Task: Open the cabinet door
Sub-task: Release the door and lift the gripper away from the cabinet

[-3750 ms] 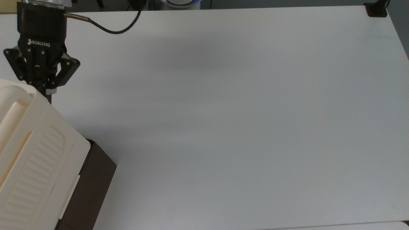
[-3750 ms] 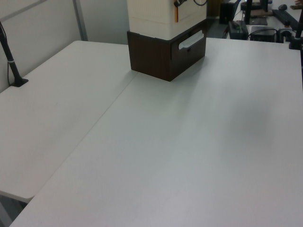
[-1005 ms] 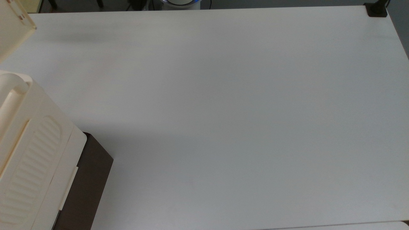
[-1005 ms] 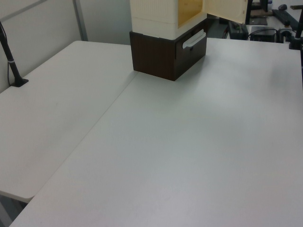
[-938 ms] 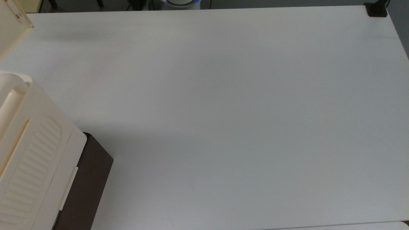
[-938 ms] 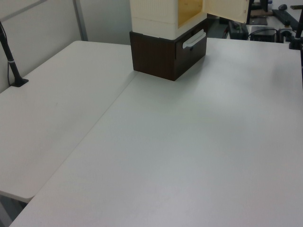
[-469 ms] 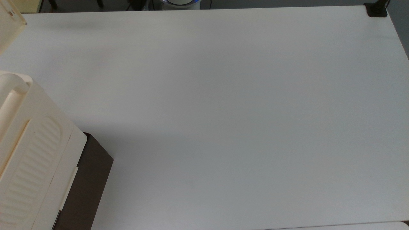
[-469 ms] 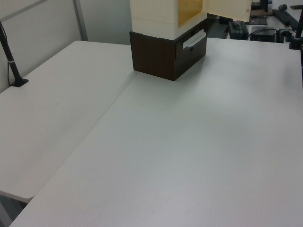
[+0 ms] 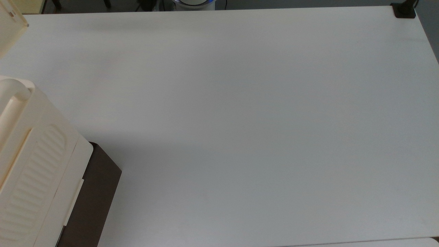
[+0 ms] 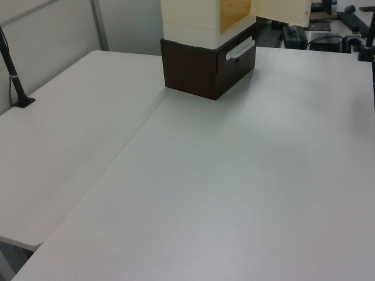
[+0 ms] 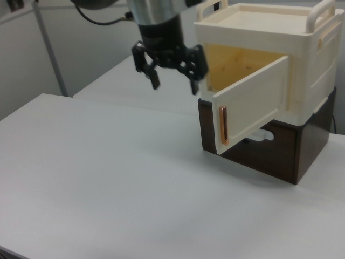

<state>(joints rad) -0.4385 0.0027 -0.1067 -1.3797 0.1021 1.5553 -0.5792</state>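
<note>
We see the gripper (image 11: 173,83) in the right view, hanging in the air above the white table (image 11: 108,178) with its two fingers spread wide apart and nothing between them; it touches neither the cabinet nor the door, and it sits just to the right view's left of the open compartment.

The table, the largest item, spans all three views and carries the cabinet (image 11: 302,70), which stands at the far right of the right view, at the top view's left edge (image 9: 31,164) and at the far centre of the left view (image 10: 193,23). We note a cream upper box on a dark brown base (image 11: 269,151), the base bearing a pale bar handle (image 10: 239,48).

The cabinet door (image 11: 250,102) stands swung outward, exposing a yellowish interior (image 11: 237,62); a thin copper-coloured strip (image 11: 223,125) runs along its free edge. In the top view a corner of the door (image 9: 10,24) shows at the upper left, cut by the frame. A black clamp (image 9: 403,10) sits at the top view's far right corner.

In the left view the cabinet's top is cropped.
</note>
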